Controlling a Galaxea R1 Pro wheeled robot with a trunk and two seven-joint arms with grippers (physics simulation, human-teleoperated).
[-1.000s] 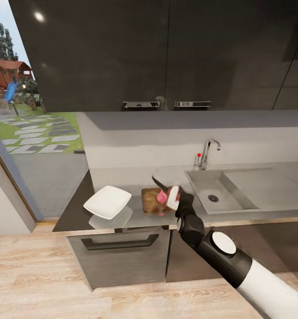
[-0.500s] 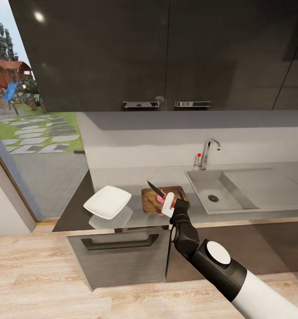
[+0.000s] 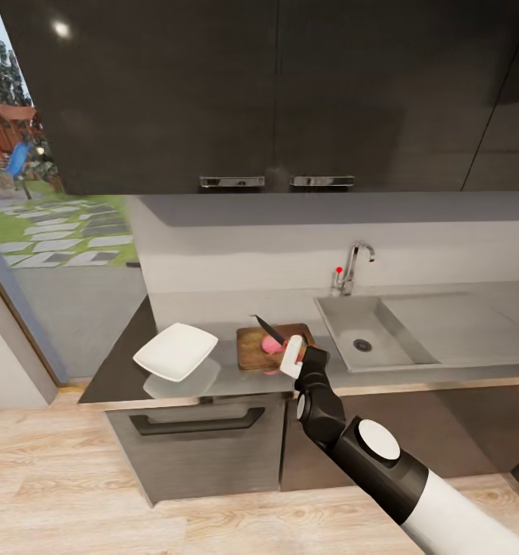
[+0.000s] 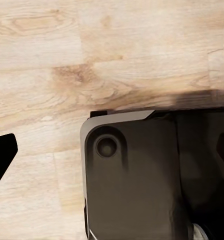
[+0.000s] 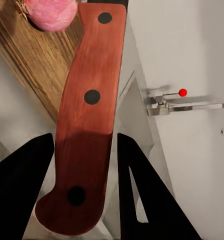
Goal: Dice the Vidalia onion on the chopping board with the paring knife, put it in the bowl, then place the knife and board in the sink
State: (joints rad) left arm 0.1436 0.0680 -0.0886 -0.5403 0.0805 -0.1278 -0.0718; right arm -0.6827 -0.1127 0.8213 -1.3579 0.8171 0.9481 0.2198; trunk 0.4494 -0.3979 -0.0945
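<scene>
The paring knife (image 5: 87, 115) was gripped by its red handle in the right end effector (image 3: 294, 356), blade raised over the pink onion (image 3: 272, 344) on the chopping board (image 3: 251, 347), between the white bowl (image 3: 175, 351) and the sink (image 3: 367, 339) on the surface (image 3: 120, 378). The left end effector was empty.

On the long glossy grey counter (image 3: 213, 379), the shallow white squarish bowl (image 3: 175, 351) lies left of the rectangular dark-brown wooden chopping board (image 3: 251, 348). The round pink onion (image 3: 272, 344) sits on the board. The rectangular grey steel sink (image 3: 367, 340) lies right of it.
</scene>
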